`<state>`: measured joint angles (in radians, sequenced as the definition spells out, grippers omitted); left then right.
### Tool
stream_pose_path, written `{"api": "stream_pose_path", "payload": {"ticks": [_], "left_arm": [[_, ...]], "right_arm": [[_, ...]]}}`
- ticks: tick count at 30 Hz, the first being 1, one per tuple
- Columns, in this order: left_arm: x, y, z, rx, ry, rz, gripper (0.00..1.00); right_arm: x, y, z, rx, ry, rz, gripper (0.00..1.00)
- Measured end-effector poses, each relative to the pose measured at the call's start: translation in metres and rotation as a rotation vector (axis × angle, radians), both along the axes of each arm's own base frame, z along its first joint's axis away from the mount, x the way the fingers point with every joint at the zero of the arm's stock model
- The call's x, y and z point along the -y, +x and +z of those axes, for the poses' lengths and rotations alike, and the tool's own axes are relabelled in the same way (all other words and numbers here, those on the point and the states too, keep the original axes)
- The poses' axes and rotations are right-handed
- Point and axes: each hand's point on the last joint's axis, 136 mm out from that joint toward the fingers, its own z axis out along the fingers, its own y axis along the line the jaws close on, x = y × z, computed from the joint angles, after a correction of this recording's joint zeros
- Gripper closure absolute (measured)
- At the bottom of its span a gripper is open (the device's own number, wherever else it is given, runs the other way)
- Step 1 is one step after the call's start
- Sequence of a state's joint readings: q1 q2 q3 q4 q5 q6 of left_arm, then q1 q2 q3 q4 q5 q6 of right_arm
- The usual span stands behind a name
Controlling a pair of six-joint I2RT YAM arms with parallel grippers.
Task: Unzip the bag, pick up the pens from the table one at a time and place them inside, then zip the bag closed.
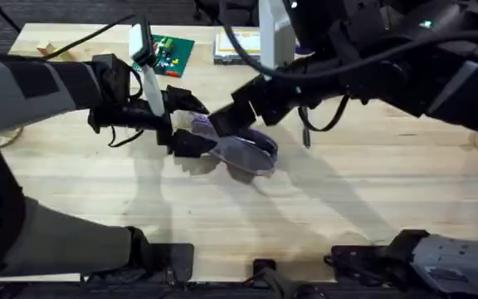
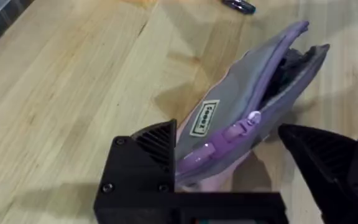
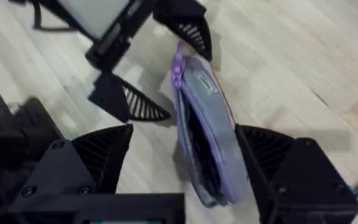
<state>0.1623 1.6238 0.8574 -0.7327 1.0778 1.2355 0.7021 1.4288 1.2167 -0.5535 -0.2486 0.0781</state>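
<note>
The lavender bag [image 1: 251,152] lies mid-table, tilted up on its side. Its zipper is undone and the mouth [image 2: 284,62] gapes, dark inside. My left gripper [image 1: 185,124] reaches in from the left and stands open around the bag's zipper-pull end [image 2: 225,130]; one black finger [image 2: 148,149] touches the fabric. My right gripper [image 1: 239,124] comes from the upper right and is open astride the bag's other half [image 3: 184,130], still well above it. A dark pen [image 2: 238,5] lies on the table [image 1: 372,199] beyond the bag.
A green board [image 1: 173,51] and a clear box with a yellow label [image 1: 237,46] sit at the table's far edge. Cables hang from the right arm over the centre. Bare wood stretches in front of the bag toward the arm bases.
</note>
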Motion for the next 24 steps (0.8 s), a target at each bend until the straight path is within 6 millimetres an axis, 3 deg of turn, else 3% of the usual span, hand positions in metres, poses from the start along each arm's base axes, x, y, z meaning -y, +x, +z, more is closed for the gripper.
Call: {"api": "stream_pose_path", "payload": {"ticks": [2, 5, 6, 8, 9, 15, 24], "left_arm": [[0.001, -0.011, 0.005, 0.005, 0.018, -0.026, 0.008], [-0.001, -0.020, 0.015, 0.059, 0.068, -0.054, 0.008], [-0.005, -0.027, 0.025, 0.122, 0.129, -0.070, 0.008], [-0.008, -0.030, 0.030, 0.160, 0.171, -0.075, 0.008], [-0.009, -0.031, 0.032, 0.176, 0.190, -0.078, 0.008], [-0.015, -0.033, 0.037, 0.228, 0.265, -0.080, 0.008], [-0.017, -0.033, 0.035, 0.226, 0.279, -0.080, 0.007]], "right_arm": [[0.005, -0.006, -0.006, 0.015, -0.048, 0.061, 0.019], [0.006, -0.008, -0.008, 0.031, -0.065, 0.089, 0.182], [0.006, -0.008, -0.008, 0.043, -0.071, 0.105, 0.582], [0.006, -0.008, -0.008, 0.046, -0.073, 0.109, 0.863], [0.006, -0.008, -0.008, 0.047, -0.074, 0.110, 0.944], [0.005, -0.007, -0.010, 0.053, -0.079, 0.120, 0.970], [0.001, -0.002, -0.050, -0.026, -0.146, 0.133, 0.970]]}}
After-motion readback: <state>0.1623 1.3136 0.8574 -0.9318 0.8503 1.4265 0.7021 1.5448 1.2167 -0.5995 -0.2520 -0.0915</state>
